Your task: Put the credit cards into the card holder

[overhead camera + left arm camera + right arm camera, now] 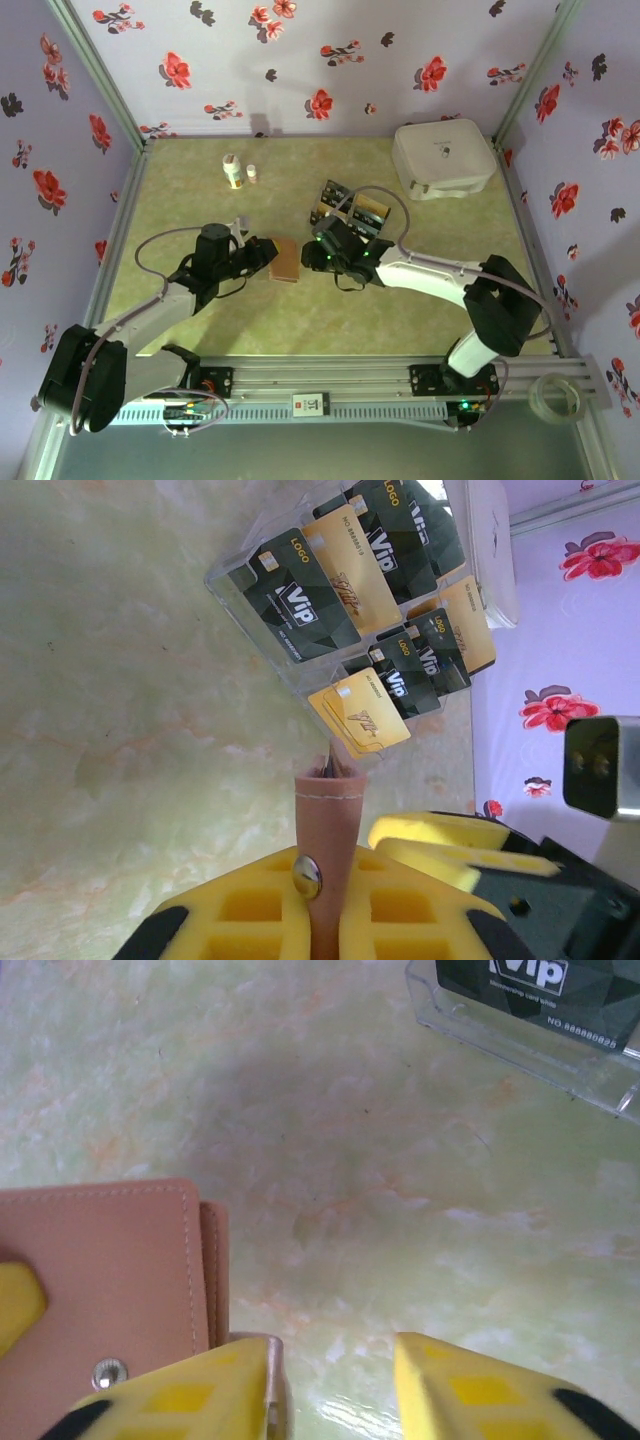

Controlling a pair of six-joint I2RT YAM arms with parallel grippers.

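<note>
**Left gripper holds the card holder beside the tray of cards**

Seen from above, the reddish-brown card holder (287,261) sits near the middle of the green marbled counter (420,300), a little toward 9 o'clock. The left gripper (268,256) reaches in from 8 o'clock and is clamped on it. In the left wrist view its yellow fingers (240,910) press both faces of the holder, which stands on edge with a metal snap showing.

The right gripper (322,250) is just at 3 o'clock of the holder. In its wrist view the fingers stand moderately apart over bare counter, with just an edge of the holder between them, by the left finger. The holder's stitched edge is close by at 9 o'clock.

The credit cards (360,590), black and gold and printed "VIP", lie overlapping in a clear tray (222,580) at 1 o'clock of the holder, near it but not touching.

A white case (443,158) rests toward 1 o'clock at the counter's far side. Two small bottles (233,172) stand at 11 o'clock.
</note>
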